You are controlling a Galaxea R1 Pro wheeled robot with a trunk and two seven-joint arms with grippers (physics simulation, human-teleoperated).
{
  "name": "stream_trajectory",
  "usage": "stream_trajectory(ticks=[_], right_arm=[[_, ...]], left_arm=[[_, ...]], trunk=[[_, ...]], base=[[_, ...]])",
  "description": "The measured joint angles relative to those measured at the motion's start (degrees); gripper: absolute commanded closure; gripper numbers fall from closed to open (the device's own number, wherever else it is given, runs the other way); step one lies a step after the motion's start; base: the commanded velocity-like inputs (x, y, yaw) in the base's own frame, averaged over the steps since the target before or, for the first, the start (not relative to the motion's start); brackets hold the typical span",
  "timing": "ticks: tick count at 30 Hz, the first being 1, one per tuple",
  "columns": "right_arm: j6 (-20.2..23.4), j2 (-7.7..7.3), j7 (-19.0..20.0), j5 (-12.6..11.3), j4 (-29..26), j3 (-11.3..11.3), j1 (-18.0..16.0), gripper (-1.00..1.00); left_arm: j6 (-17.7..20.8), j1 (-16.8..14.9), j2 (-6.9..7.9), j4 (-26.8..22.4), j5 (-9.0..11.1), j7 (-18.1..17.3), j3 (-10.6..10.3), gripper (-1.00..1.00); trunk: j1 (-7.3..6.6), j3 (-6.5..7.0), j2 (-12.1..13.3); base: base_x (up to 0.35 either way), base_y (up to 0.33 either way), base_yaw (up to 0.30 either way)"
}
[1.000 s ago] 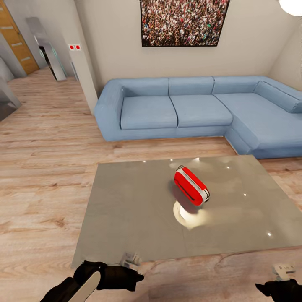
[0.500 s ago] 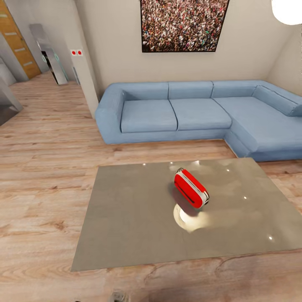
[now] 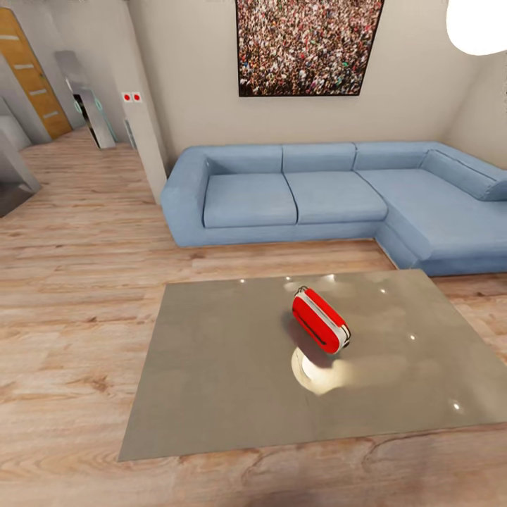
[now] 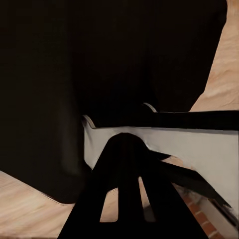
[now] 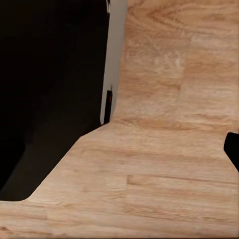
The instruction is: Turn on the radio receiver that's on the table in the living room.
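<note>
One radio (image 3: 320, 320) on the table (image 3: 211, 366), a little right of centre and toward the sofa side. It lies slantwise, one end toward the sofa (image 3: 296, 190), the other toward the robot's right. A bright round reflection sits on the glossy top just on the near side of it. Red body, white trim; dial not seen from this angle, so which face carries the switch cannot be told yet.

Table's near edge runs across the lower part of the head view, wood floor (image 3: 70, 282) between it and the robot. Radio is well apart from that edge.

Left wrist view: dark gripper (image 4: 130, 199) fingers converge toward a point, pale robot bodywork beyond, floor at the margins. Looks pressed together, but I would not swear to it. Right wrist view: floor planks and dark robot body; only a dark sliver at the frame edge, so the state of the right gripper cannot be told.

Step in hand, as I judge it: approach and line up.
- Bring the base square to the table's near edge, stopping short of touching it.
- Favour the right arm; radio sits on that side.
- Find the dial face before reaching.
- Press lightly: a small radio on a slick top will likely slide or tip if pushed sideways.
</note>
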Motion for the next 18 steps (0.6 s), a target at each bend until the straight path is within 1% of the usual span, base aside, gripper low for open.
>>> stream_trajectory(ticks=[2, 5, 7, 8, 10, 11, 13, 14, 16, 18], right_arm=[[-0.1, 0.01, -3.3, 0.1, 2.4, 0.0, 0.1, -1.0], [-0.2, 0.07, -6.8, 0.3, 4.3, 0.1, 0.2, -1.0], [-0.2, 0.12, -8.3, 0.4, 5.1, 0.1, 0.3, -1.0], [-0.1, 0.12, -8.7, 0.5, 5.5, 0.1, 0.3, -1.0], [-0.1, 0.15, -9.8, 0.5, 7.5, 0.1, 0.3, -1.0], [-0.1, 0.15, -10.0, 0.5, 8.0, 0.1, 0.3, -1.0], [-0.1, 0.24, -10.7, 0.5, 9.2, 0.2, 0.4, -1.0], [-0.1, 0.24, -10.9, 0.5, 9.3, 0.2, 0.4, -1.0], [-0.1, 0.27, -11.4, 0.5, 9.7, 0.2, 0.4, -1.0], [-0.1, 0.31, -11.9, 0.5, 9.9, 0.2, 0.5, -1.0]], left_arm=[[-0.7, 1.5, 0.04, 0.3, 0.0, 0.4, 0.0, 1.0], [-1.0, 2.6, 0.05, 0.5, 0.1, 1.5, 0.1, 1.0], [-1.1, 2.9, 0.01, 0.6, 0.2, 2.5, 0.1, 1.0], [-1.1, 2.9, 0.0, 0.6, 0.2, 3.0, 0.2, 1.0], [-1.0, 3.1, -0.14, 0.6, 0.4, 5.7, 0.4, 1.0], [-0.9, 3.1, -0.19, 0.6, 0.4, 6.4, 0.4, 1.0], [-0.8, 3.2, -0.37, 0.6, 0.9, 8.9, 0.5, 1.0], [-0.7, 3.2, -0.41, 0.6, 1.1, 9.5, 0.6, 1.0], [-0.7, 3.2, -0.52, 0.7, 1.9, 11.1, 0.6, 1.0], [-0.6, 3.2, -0.65, 0.7, 3.3, 12.6, 0.6, 1.0]], trunk=[[0.0, 0.18, 0.0], [0.0, 0.46, 0.0], [0.0, 0.64, 0.0], [0.0, 0.73, 0.0], [0.0, 0.92, 0.0], [0.0, 1.01, 0.0], [0.0, 1.19, 0.0], [0.0, 1.28, 0.0], [0.0, 1.46, 0.0], [0.0, 1.65, 0.0]], base=[[0.0, 0.0, 0.0], [0.0, 0.0, 0.0], [0.0, 0.0, 0.0], [0.0, 0.0, 0.0], [0.0, 0.0, 0.0], [0.0, 0.0, 0.0], [0.0, 0.0, 0.0], [0.0, 0.0, 0.0], [0.0, 0.0, 0.0], [0.0, 0.0, 0.0]])
